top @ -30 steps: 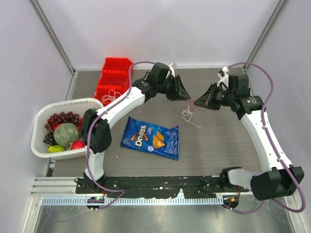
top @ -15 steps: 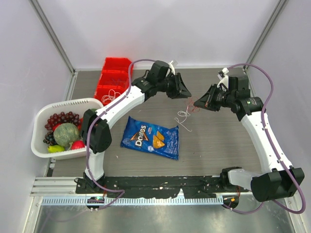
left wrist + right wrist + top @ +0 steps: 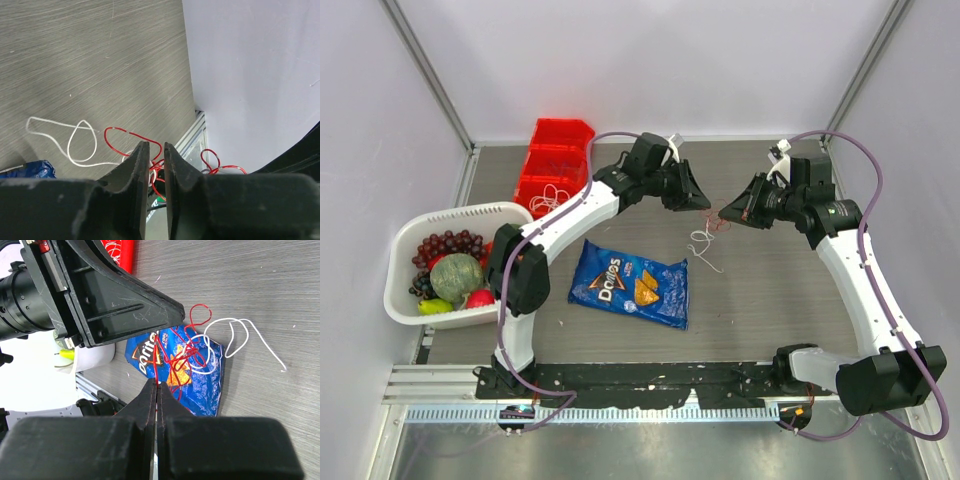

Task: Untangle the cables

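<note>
cables [image 3: 708,230] hang in a small knot between the two hands over the far half of the counter [image 3: 780,300]. a red tangle sits up at the fingertips, and white loops trail below it toward the doritos bag [image 3: 630,284]. the bag's far right corner lies near the white end, apart from it.

the left hand [image 3: 702,204] points right at the end of a long, nearly outstretched left arm [image 3: 570,210]. in its wrist view the fingers [image 3: 135,165] are clenched to a slim slit with a red strand running into it. the right hand [image 3: 726,213] points left from a bent right arm [image 3: 860,270], its tip just beside the other hand's. its fingers [image 3: 150,395] are pressed flat together, grasping a red strand.

bare counter stretches to the near right of the knot, between the bag and the right arm, and behind the hands up to the back wall [image 3: 670,60]. red bins [image 3: 552,165] sit in the far left corner. a white basket [image 3: 405,232] of fruit [image 3: 450,245] stands at the left edge, well apart from the knot.
</note>
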### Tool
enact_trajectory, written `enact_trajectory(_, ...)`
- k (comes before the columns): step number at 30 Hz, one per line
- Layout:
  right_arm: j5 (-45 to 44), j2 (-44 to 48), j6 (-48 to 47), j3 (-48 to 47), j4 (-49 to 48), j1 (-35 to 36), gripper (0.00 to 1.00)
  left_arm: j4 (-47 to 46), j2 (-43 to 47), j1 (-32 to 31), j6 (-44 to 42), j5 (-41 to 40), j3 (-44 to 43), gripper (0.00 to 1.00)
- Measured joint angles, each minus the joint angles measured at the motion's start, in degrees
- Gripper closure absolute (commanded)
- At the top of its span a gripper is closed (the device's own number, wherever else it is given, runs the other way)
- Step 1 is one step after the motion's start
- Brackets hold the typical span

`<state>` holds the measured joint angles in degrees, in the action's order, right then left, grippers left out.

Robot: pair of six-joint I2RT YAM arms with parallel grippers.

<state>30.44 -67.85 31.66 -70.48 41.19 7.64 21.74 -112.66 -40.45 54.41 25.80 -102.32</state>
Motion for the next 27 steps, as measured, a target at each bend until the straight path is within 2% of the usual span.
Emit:
enact_trajectory(2, 0.00, 0.00, 0.00, 0.00, 0.00, 0.00, 0.99, -0.37, 0.00, -0.04, 0.39, 0.00, 0.20, 0.86)
enact_trajectory(3, 0.00, 0.00, 0.00, 0.00, 0.00, 0.00, 0.99, -0.50, 0.00, -0.02, 0.55, 0.04, 0.22, 0.84)
enact_trajectory(6, -0.02, 0.00, 0.02, 0.00, 0.00, 0.00, 0.99, -0.81, 0.00, -0.04, 0.72, 0.42, 0.22, 0.66)
enact_trajectory(8, -0.02, 0.00, 0.00, 0.00, 0.00, 0.00, 0.99, -0.98, 0.00, -0.09, 0.79, 0.59, 0.22, 0.60)
enact_trajectory(12, -0.04, 0.00, 0.00, 0.00, 0.00, 0.00, 0.99, -1.42, 0.20, -0.09, 0.83, 0.81, 0.90, 0.56)
enact_trajectory(16, -0.04, 0.00, 0.00, 0.00, 0.00, 0.00, 0.99, -1.75, 2.54, -0.09, 0.44, 0.33, 5.20, 0.51)
enact_trajectory(21, -0.02, 0.00, 0.02, 0.00, -0.02, 0.00, 0.99, -2.08, 7.08, -0.09, -0.96, -0.76, 10.16, 0.41)
enact_trajectory(27, 0.15, 0.00, 0.11, 0.00, -0.04, 0.00, 0.99, -3.93, 9.55, -0.09, -1.05, -0.98, 11.61, 0.39)
